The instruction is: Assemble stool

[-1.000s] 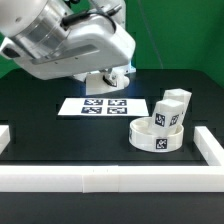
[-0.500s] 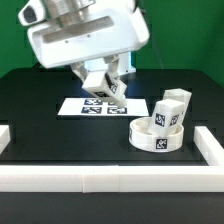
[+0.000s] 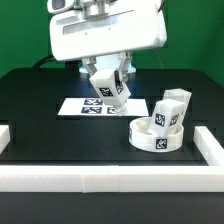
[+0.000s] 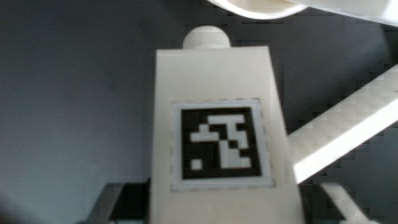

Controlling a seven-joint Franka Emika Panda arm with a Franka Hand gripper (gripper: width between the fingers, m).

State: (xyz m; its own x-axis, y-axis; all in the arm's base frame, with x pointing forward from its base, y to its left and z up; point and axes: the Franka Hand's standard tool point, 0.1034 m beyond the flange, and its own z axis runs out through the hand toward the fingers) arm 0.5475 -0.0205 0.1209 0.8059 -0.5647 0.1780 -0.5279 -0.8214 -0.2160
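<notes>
My gripper [image 3: 105,84] is shut on a white stool leg [image 3: 109,86], held tilted in the air above the marker board [image 3: 80,106]. In the wrist view the leg [image 4: 222,95] fills the middle, its black-and-white tag facing the camera, with a finger [image 4: 121,200] on each side of it. The round ring-rimmed seat [image 3: 157,139] lies on the black table at the exterior view's right. Two more legs stand there: one [image 3: 163,119] in or against the ring, one [image 3: 178,103] just behind. The gripper is apart from the seat, toward the exterior view's left of it.
White border rails run along the front [image 3: 100,178], the exterior view's right [image 3: 211,150] and left [image 3: 5,136] of the table. A rail [image 4: 347,125] crosses the wrist view diagonally beside the leg.
The arm has swung toward the exterior view's right with the leg in its grip. It now hangs over the marker board, closer to the seat.
</notes>
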